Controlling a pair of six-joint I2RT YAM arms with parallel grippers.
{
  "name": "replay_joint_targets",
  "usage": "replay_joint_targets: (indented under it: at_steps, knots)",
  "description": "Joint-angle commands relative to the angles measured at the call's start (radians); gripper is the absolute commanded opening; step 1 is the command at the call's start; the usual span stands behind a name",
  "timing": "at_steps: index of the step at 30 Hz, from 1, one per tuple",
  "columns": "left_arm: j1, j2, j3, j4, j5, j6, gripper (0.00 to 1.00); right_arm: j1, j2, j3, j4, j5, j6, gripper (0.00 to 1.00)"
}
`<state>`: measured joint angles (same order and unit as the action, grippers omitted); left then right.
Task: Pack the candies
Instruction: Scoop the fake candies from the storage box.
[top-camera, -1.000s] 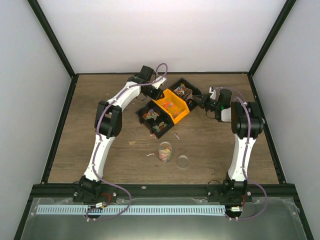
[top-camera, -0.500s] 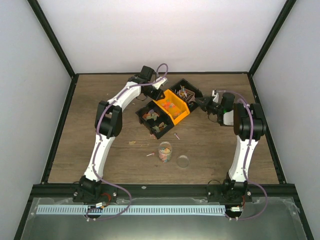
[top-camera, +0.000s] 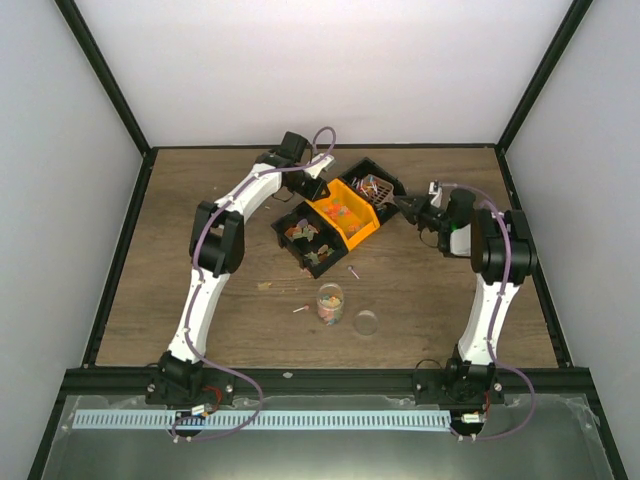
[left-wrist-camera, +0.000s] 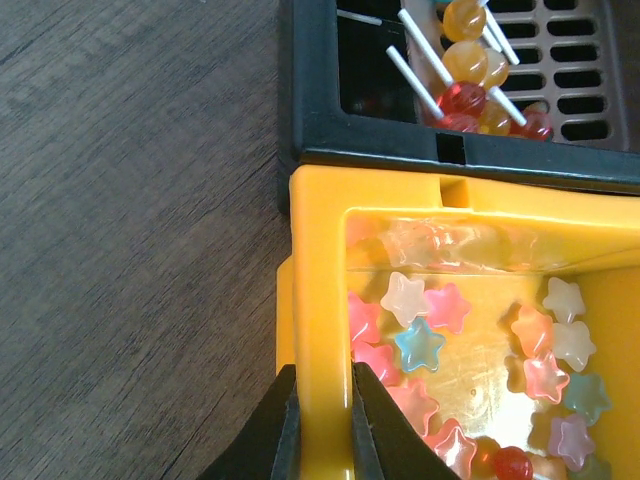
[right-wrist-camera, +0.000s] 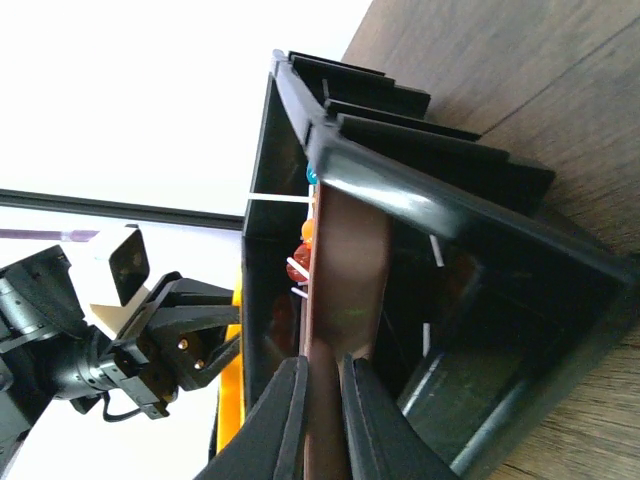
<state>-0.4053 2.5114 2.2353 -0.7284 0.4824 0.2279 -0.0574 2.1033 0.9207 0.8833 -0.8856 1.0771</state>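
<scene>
Right gripper (right-wrist-camera: 322, 375) is drifting outward, clamping the brown scoop in the black bin (right-wrist-camera: 400, 150) beside the orange bin (left-wrist-camera: 320, 195), left gripper (left-wrist-camera: 323, 385) pinching the orange bin's rim; seemingly drawing the scoop out, next needing a steady pull, keeping candies (left-wrist-camera: 420, 343) in.

Standing in a slanted row on the desk (top-camera: 420, 290), beyond its centre and touching side to side: near bin (top-camera: 308, 238) leftmost, middle bin (top-camera: 345, 212), far bin (top-camera: 372, 185) rightmost. Lying inside the middle bin: candies (left-wrist-camera: 420, 345); inside the far bin: lollipops (left-wrist-camera: 462, 98). Standing nearer than the row: cup (top-camera: 330, 303), with lid (top-camera: 366, 322) lying just right of it. Lying between cup and bins, and just left of the cup: stray sweets (top-camera: 300, 309). Straddling the middle bin's far-left wall: left gripper (left-wrist-camera: 322, 372). Gripping a scoop's handle at the far bin's right-hand wall: right gripper (right-wrist-camera: 320, 365).
</scene>
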Motion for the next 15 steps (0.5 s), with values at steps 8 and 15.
replay_joint_targets:
  at_steps: [8,15]
  knots:
    - [-0.012,0.043,-0.034,0.021,-0.015,-0.016,0.04,0.030,-0.105,0.049,-0.024,-0.225,0.030,0.01]
    - [-0.007,0.045,-0.042,0.028,-0.010,-0.018,0.04,0.030,-0.168,0.074,-0.098,-0.218,0.018,0.01]
